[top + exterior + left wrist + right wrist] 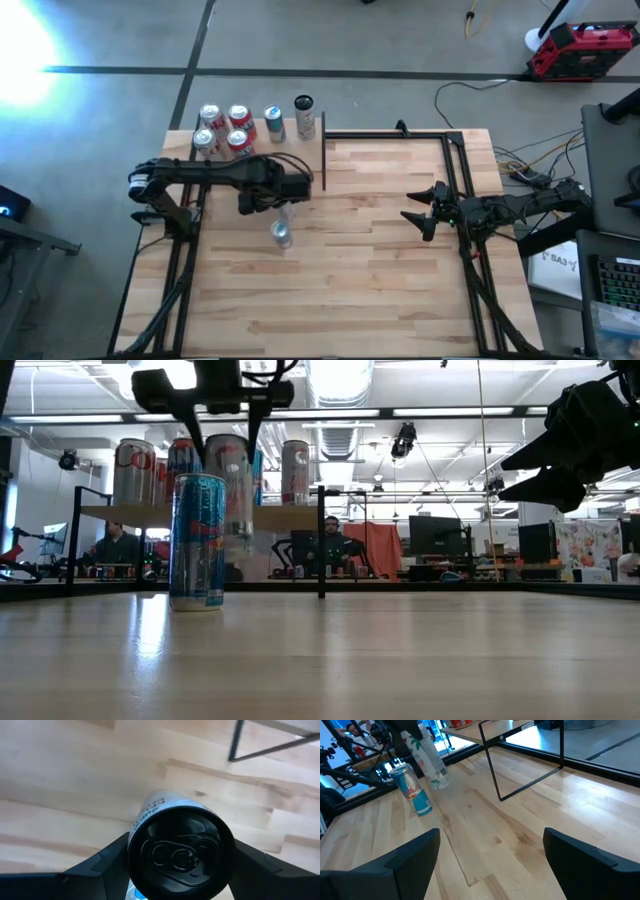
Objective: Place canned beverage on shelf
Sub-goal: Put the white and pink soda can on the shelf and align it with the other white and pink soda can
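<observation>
My left gripper (283, 208) is shut on a slim white can with a black top (180, 852), held above the tabletop just in front of the shelf. Beside it a blue and silver can (197, 540) stands upright on its base on the table. The shelf (290, 517), a pale board on a thin black frame, stands at the far left and carries several cans (238, 118). My right gripper (415, 215) waits open at the table's right side, with nothing between its fingers. My left gripper pinches the white can between its two fingers, one on each side of the can's upper wall (134, 851), just below the black top. The fingers (107, 867) come from above, pointing steeply down. The can hangs below them, clear of the table and slightly tilted (430, 762).
The shelf's black frame leg (492, 765) stands on the table near the held can. A black rail (455, 170) runs along the table's right side. Bare wood tabletop (350, 280) lies in the middle and near side. People sit in the room beyond (330, 545).
</observation>
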{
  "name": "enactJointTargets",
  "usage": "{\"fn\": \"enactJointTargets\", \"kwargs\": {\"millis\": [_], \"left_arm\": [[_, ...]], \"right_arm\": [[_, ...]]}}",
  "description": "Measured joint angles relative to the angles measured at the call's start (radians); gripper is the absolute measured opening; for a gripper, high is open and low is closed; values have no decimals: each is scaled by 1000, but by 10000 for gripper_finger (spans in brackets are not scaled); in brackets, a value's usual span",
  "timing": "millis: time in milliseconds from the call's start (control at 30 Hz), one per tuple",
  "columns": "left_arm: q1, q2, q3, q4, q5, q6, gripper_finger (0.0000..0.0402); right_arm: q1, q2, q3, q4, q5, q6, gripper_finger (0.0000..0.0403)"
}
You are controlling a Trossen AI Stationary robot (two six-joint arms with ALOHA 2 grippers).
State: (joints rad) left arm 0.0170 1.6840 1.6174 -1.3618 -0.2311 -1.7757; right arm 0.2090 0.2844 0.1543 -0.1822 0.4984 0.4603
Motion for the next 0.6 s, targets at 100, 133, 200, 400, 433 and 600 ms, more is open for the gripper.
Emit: {"fn": "enactJointTargets", "kwargs": {"millis": [100,133,200,400,433,600], "left_arm": [[0,0,28,-1,-17,72,241],[1,0,41,-1,-17,96,241],[4,0,68,-6,-23,146,241],[19,0,158,-51,-74,266,241],[23,0,172,-58,-79,281,241],[51,0,230,-63,-84,379,241]], "right_arm": [[0,0,0,0,0,0,336],[0,0,0,0,0,0,336],[0,0,0,0,0,0,336],[0,0,0,0,0,0,336],[0,0,0,0,0,0,336],[0,0,0,0,0,0,336]]}}
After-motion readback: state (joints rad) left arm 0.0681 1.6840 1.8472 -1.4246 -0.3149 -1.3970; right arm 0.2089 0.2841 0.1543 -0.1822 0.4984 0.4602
